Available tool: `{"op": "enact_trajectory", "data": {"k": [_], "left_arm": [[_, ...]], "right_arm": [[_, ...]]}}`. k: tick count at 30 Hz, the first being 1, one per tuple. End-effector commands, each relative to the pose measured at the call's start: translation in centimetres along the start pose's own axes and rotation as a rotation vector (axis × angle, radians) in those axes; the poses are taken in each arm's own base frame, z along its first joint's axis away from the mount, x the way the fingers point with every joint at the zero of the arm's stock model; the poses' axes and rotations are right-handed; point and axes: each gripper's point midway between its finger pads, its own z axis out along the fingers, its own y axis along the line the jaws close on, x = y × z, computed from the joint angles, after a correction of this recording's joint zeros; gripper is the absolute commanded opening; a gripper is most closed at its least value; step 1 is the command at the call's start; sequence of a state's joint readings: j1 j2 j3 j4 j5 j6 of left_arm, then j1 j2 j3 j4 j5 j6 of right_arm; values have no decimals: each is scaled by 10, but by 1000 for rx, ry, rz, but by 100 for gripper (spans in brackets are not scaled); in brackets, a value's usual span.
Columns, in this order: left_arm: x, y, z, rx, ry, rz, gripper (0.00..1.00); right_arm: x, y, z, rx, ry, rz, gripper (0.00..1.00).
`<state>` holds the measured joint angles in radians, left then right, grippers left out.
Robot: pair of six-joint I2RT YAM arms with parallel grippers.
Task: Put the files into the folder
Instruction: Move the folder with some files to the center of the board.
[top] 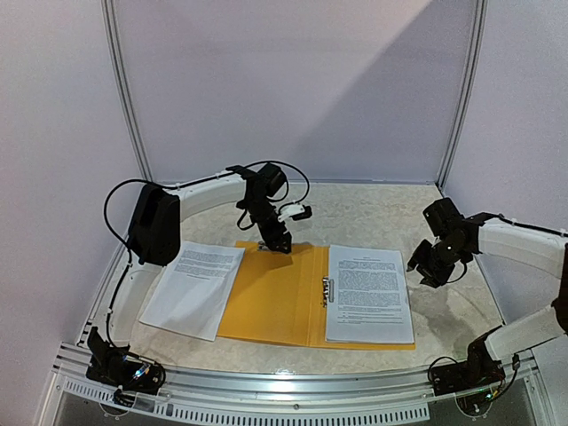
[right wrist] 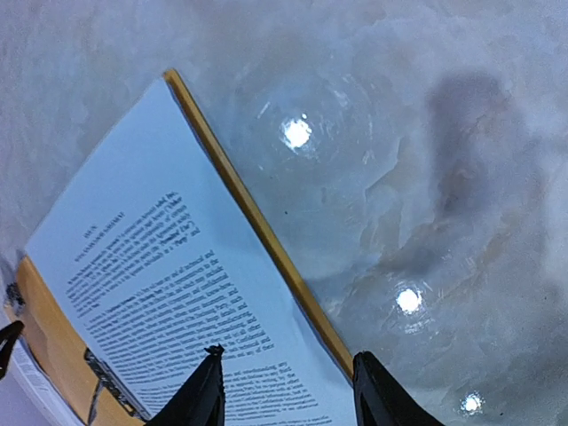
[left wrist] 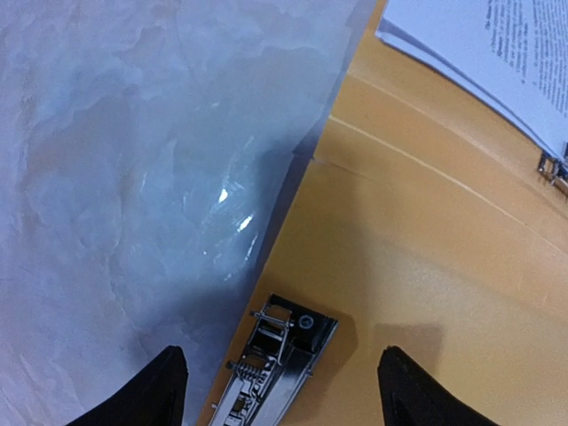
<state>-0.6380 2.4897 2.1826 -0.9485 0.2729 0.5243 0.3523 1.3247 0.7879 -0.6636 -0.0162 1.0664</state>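
The orange-yellow folder [top: 271,302] lies open on the table, its metal clip [top: 327,290] at the spine. A stack of printed files [top: 368,293] rests on its right half. Another printed sheet [top: 193,288] lies at the folder's left edge. My left gripper [top: 275,240] hovers open over the far edge of the folder's [left wrist: 426,248] left cover. Between its fingers [left wrist: 169,390] a small black-and-metal clip part [left wrist: 280,355] lies untouched. My right gripper [right wrist: 288,390] hangs open above the files' [right wrist: 160,266] right edge and the folder's rim [right wrist: 259,222], holding nothing.
The marbled table top [top: 382,209] is walled by white panels at the back and both sides. Glossy reflections of light lie on the table near the folder's far edge. A metal rail [top: 293,382] runs along the near edge.
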Motion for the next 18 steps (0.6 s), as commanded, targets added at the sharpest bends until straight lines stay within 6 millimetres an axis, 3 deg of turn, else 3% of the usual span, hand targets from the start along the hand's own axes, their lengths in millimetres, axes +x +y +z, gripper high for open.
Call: {"op": "enact_trajectory", "data": {"k": [1, 7, 12, 18], "left_arm": [[14, 8, 14, -16, 45, 57, 76], [18, 10, 28, -4, 59, 91, 73], [30, 11, 43, 10, 100, 65, 58], [45, 4, 33, 30, 110, 34, 49]], "right_arm": [[-4, 17, 16, -9, 53, -159, 50], [-13, 20, 31, 8, 67, -184, 49], [-16, 24, 38, -12, 65, -195, 48], [-26, 24, 46, 5, 62, -217, 48]]}}
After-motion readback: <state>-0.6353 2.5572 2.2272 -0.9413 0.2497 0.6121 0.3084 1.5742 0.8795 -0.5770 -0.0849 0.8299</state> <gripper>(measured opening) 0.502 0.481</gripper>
